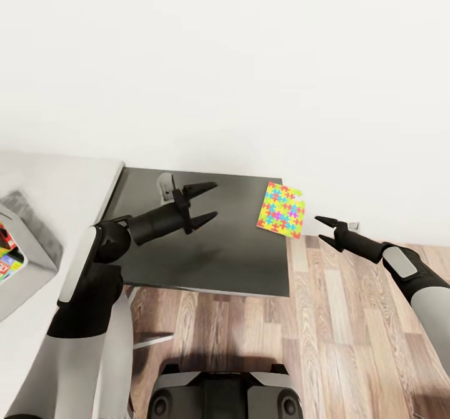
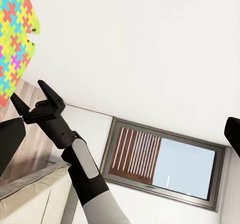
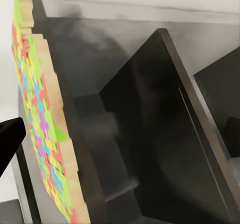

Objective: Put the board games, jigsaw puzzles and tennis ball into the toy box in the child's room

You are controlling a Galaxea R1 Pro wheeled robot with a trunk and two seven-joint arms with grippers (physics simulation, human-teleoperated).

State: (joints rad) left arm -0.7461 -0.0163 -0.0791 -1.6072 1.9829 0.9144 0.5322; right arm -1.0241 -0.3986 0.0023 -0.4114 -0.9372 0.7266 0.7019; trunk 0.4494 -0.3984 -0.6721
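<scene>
A plain white wall (image 1: pixel 250 63) rises behind a dark, glossy square surface (image 1: pixel 206 256). Wood-plank floor (image 1: pixel 337 331) runs below it. A pale grey surface (image 1: pixel 56 188) adjoins its left edge. A window (image 2: pixel 165 164) shows in the left wrist view.

The scene is viewed by the head camera from above, facing forward and down over both arms towards a white wall, with a dark table (image 1: pixel 206 250) seen from a moderate distance and the robot's base at the lower edge. A jigsaw puzzle (image 1: pixel 281 210) is seen at the table's far right corner. The left wrist camera is aimed sideways across the table towards the right gripper (image 2: pixel 36 100), with the puzzle (image 2: pixel 15 39) and a window (image 2: pixel 165 161) beyond. The right wrist camera is held close to the same corner, so that the puzzle's edge (image 3: pixel 42 129) and the dark table top (image 3: pixel 165 129) are seen steeply tilted. The puzzle is shared by all three views.
</scene>
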